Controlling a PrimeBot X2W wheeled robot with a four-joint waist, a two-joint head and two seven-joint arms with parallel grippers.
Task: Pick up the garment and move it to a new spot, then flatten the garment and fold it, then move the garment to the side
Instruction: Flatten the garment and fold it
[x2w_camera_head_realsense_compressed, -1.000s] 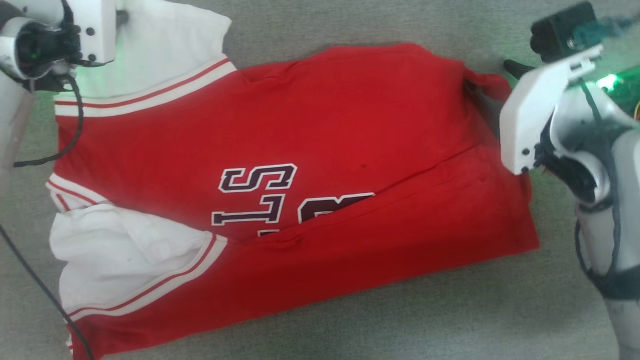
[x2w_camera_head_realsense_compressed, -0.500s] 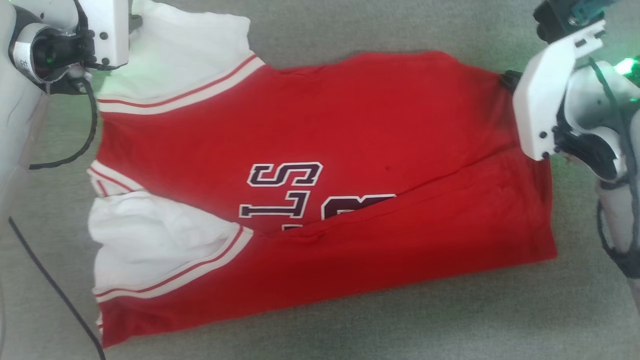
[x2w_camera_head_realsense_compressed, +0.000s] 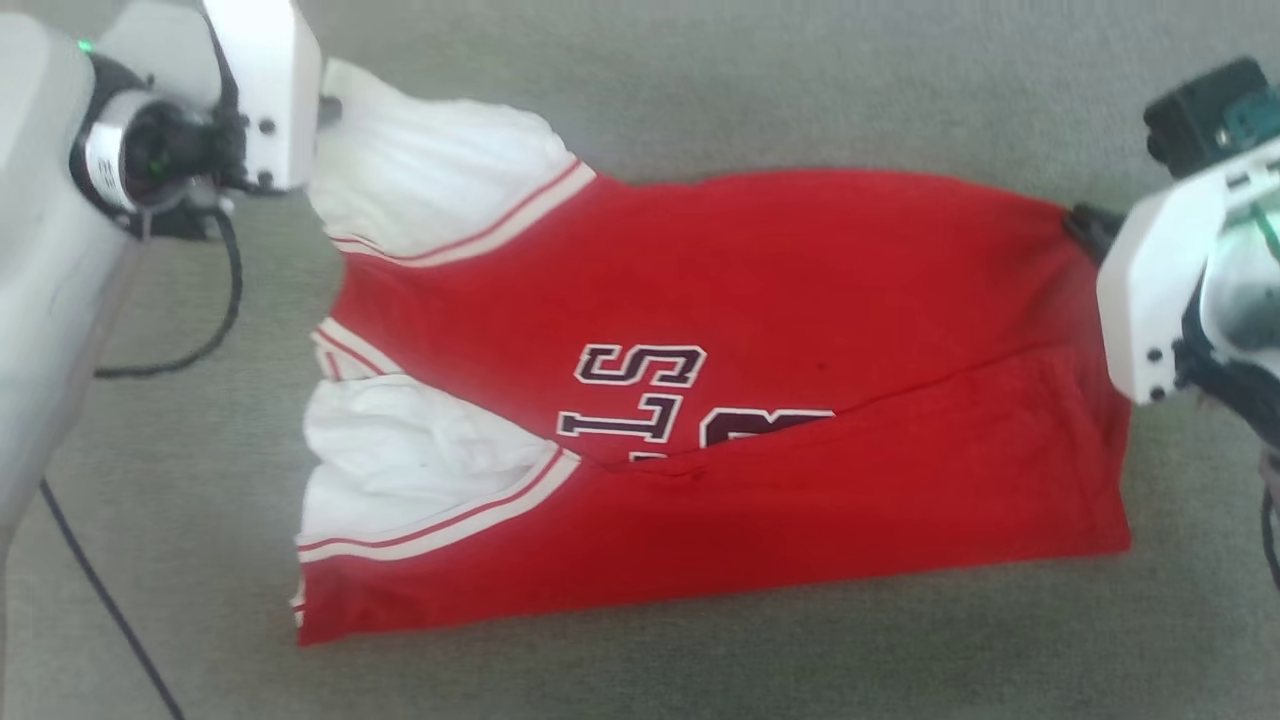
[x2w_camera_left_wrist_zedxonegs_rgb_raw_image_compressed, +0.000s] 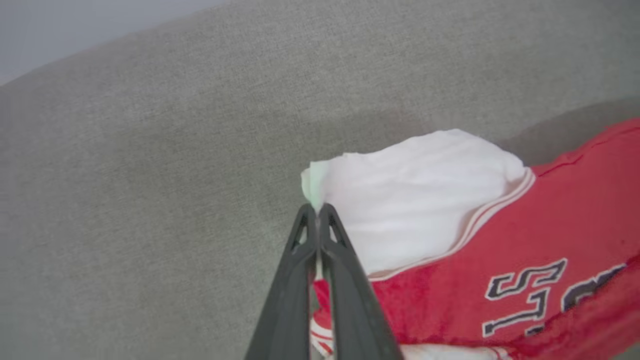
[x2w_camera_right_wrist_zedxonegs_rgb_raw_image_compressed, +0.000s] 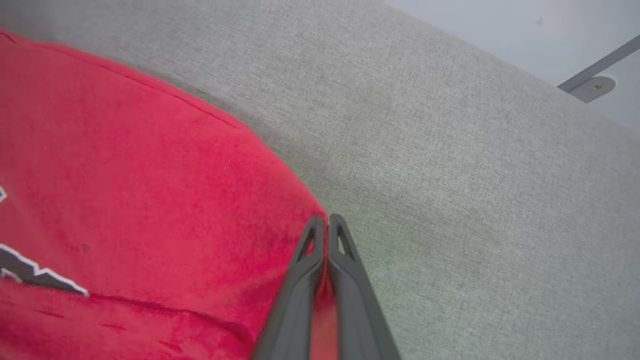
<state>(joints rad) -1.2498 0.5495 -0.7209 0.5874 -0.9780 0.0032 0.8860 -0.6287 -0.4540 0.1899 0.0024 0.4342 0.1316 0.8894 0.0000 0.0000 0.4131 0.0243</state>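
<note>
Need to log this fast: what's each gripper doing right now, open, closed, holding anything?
Left gripper: closed on the white sleeve of the garment.
Right gripper: closed on the garment's red edge.

bench (x2w_camera_head_realsense_compressed: 700, 90): grey-green woven fabric top, fine weave, covers most of the head view
bench edge: diagonal across upper left of left wrist view and upper right of right wrist view
beyond edge: pale grey-lilac surface (x2w_camera_right_wrist_zedxonegs_rgb_raw_image_compressed: 500, 30), plain; floor or wall, cannot tell
furniture: thin grey metal bar (x2w_camera_right_wrist_zedxonegs_rgb_raw_image_compressed: 607, 59) ending in round flat foot (x2w_camera_right_wrist_zedxonegs_rgb_raw_image_compressed: 595, 86), upper right of right wrist view
light: soft, even
</note>
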